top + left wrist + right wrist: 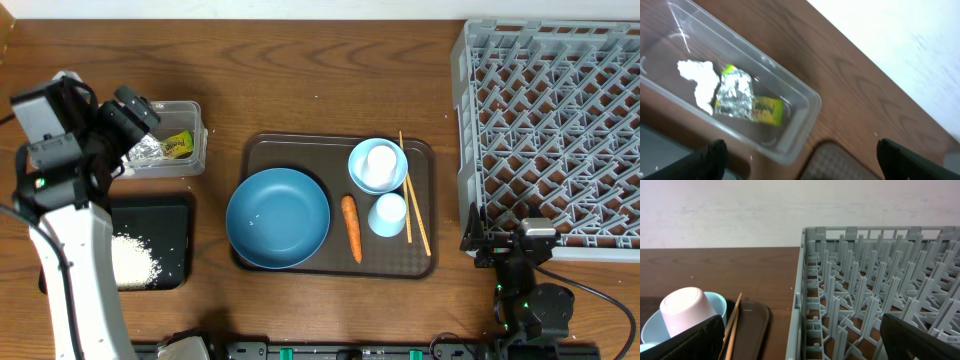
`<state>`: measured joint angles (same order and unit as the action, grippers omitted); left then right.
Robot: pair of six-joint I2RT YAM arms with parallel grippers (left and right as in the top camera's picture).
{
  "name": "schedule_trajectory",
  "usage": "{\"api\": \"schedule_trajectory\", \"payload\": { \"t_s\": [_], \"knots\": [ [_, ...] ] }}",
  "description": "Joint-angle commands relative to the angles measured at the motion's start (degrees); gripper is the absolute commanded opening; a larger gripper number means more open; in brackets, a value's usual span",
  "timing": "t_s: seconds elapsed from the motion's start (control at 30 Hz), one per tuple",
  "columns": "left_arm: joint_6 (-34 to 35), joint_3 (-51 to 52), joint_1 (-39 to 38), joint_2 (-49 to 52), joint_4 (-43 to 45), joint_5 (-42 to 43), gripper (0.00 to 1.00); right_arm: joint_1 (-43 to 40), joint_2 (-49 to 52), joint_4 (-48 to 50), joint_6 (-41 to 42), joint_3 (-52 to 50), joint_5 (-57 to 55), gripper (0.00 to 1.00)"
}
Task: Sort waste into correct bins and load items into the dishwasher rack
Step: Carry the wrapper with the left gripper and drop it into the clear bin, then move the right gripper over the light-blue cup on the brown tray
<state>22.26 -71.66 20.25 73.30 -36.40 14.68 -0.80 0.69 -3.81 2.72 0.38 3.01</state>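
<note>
My left gripper hangs open over the clear tub, holding nothing. In the tub lie a crumpled wrapper and a yellow-green packet. Rice is heaped in the black tray. On the brown tray sit a dark-blue bowl, a carrot, a light-blue bowl with an upturned cup, another cup and chopsticks. My right gripper is open and empty at the near-left corner of the grey rack.
The brown serving tray lies mid-table between the bins and the rack. Bare wood runs along the far edge of the table and between the serving tray and the rack. A pale wall stands behind the table.
</note>
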Motion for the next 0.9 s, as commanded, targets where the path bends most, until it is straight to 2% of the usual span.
{"api": "schedule_trajectory", "payload": {
  "t_s": [0.0, 0.23, 0.87],
  "knots": [
    [-0.57, 0.17, 0.31, -0.74, -2.67, 2.27, 0.99, -0.31, -0.31, -0.26, -0.68, -0.07, -0.17, 0.99],
    [-0.57, 0.17, 0.31, -0.37, -5.81, 2.25, 0.98, -0.31, -0.31, -0.26, -0.68, -0.07, -0.17, 0.99],
    [-0.57, 0.17, 0.31, -0.37, -5.81, 2.25, 0.98, -0.31, -0.31, -0.22, -0.68, -0.07, -0.17, 0.99]
  ]
}}
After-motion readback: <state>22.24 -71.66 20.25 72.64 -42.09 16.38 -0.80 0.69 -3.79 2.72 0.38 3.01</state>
